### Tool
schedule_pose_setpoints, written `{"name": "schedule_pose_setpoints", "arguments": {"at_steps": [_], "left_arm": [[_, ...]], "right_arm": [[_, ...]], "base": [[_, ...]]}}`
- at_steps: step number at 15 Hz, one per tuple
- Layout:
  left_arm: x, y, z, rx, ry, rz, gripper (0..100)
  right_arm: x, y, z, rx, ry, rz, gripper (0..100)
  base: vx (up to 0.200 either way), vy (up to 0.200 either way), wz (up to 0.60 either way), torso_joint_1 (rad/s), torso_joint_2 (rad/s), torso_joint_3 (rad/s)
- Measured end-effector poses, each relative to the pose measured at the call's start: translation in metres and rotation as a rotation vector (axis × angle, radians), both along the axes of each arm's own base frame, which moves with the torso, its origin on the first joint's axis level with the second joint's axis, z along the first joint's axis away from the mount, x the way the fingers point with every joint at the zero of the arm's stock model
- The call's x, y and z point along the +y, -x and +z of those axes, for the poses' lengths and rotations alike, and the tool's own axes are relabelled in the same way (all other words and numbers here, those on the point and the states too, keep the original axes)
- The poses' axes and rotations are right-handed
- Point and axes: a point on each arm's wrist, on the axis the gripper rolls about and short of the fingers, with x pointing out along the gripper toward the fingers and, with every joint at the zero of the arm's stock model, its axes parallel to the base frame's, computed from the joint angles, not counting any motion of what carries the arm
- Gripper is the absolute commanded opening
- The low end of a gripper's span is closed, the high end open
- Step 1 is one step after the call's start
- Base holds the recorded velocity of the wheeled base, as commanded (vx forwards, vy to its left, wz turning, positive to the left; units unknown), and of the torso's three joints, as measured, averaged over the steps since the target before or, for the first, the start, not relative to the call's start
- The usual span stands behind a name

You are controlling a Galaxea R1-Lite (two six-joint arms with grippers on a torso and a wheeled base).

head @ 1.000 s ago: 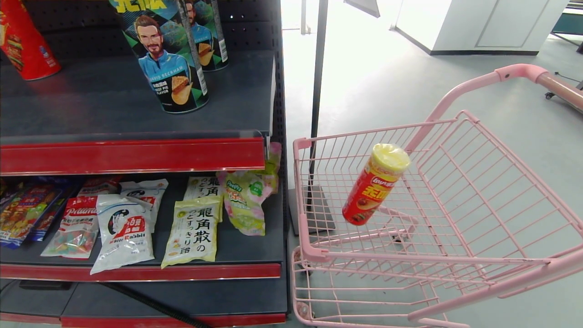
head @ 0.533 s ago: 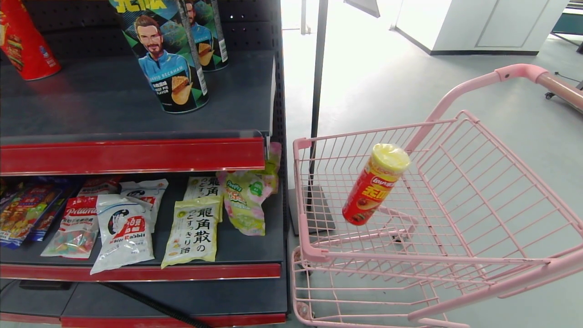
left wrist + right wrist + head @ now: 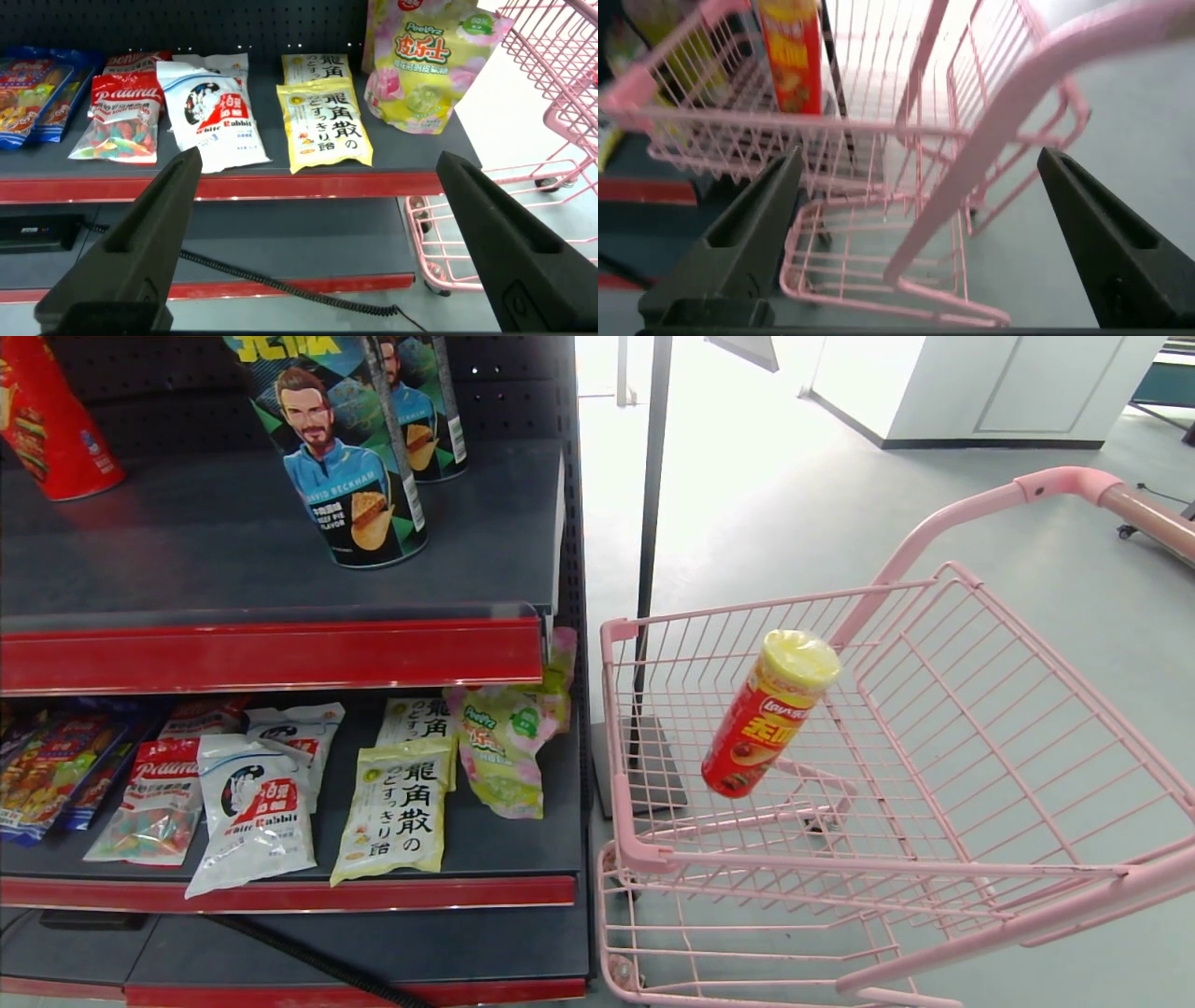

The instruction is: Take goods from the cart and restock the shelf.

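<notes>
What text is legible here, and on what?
Red can in cart: logo, big yellow characters; legible.
Dark cans on shelf: yellow characters, small white caption; legible.
Yellow bag: big black characters; clear.
White bag: red and black logo; legible.
Red-topped bag: white script logo; legible.
Pink-green bag: small logo; legible.
Far-left bags: too small to read.

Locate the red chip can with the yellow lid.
In the head view, the red chip can stands inside the pink cart, near its wall facing the shelf, on the robot's right.
</notes>
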Motion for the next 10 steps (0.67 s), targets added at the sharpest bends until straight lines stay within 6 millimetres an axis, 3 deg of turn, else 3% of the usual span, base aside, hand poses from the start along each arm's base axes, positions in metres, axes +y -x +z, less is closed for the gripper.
{"name": "schedule_pose_setpoints", "arguments": {"at_steps": [3, 4, 6, 8, 10], "left_arm": [[0.0, 0.0, 0.0, 0.0, 0.0, 0.0, 100], [0.0, 0.0, 0.0, 0.0, 0.0, 0.0, 100], [0.0, 0.0, 0.0, 0.0, 0.0, 0.0, 100], [0.0, 0.0, 0.0, 0.0, 0.0, 0.0, 100], [0.0, 0.0, 0.0, 0.0, 0.0, 0.0, 100]], "right_arm": [[0.001, -0.004, 0.105, -0.128, -0.005, 0.112, 100], [0.003, -0.015, 0.137, -0.137, -0.001, 0.175, 100], [0.008, -0.05, 0.182, -0.129, 0.019, 0.287, 100], [0.014, -0.096, 0.203, -0.105, 0.118, 0.495, 100], [0.012, -0.143, 0.195, -0.065, 0.262, 0.79, 100]], "base": [[0.0, 0.0, 0.0, 0.0, 0.0, 0.0], [0.0, 0.0, 0.0, 0.0, 0.0, 0.0], [0.0, 0.0, 0.0, 0.0, 0.0, 0.0], [0.0, 0.0, 0.0, 0.0, 0.0, 0.0], [0.0, 0.0, 0.0, 0.0, 0.0, 0.0]]}}
